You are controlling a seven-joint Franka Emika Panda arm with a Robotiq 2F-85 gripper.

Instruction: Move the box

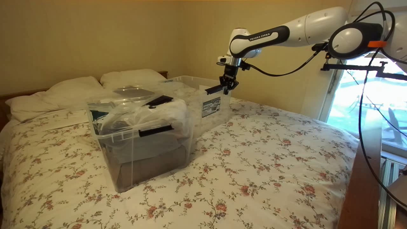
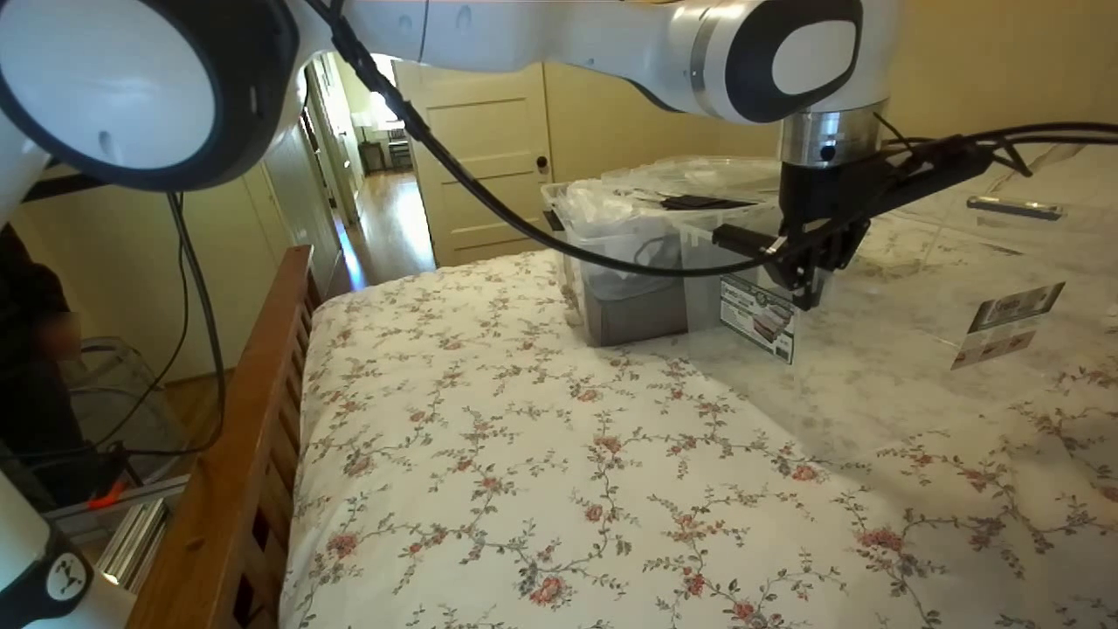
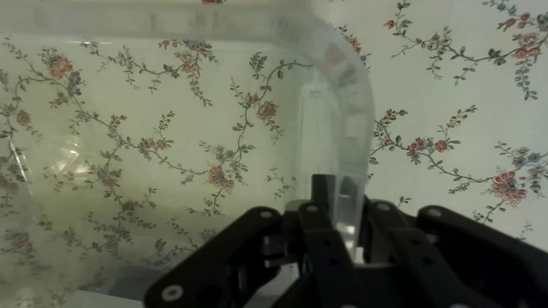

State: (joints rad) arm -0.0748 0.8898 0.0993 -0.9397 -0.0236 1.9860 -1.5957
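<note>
A clear plastic box (image 1: 198, 119) with a printed label and dark handles stands on the bed; it looks empty inside. It also shows in an exterior view (image 2: 830, 376). My gripper (image 1: 227, 90) points down at the corner end of its near rim, beside a dark handle; the same gripper (image 2: 814, 293) shows over the labelled wall. In the wrist view, the fingers (image 3: 345, 199) stand on both sides of the box rim (image 3: 357, 115) and look closed on it. The fingertip contact on the far side is partly hidden behind the rim.
A second clear box (image 1: 127, 168), filled with bags and other items, stands right beside it; it also shows in an exterior view (image 2: 611, 262). Pillows (image 1: 74, 89) lie at the headboard. A wooden footboard (image 2: 236, 411) edges the floral bed (image 1: 254, 178). A person (image 2: 35, 349) is at the side.
</note>
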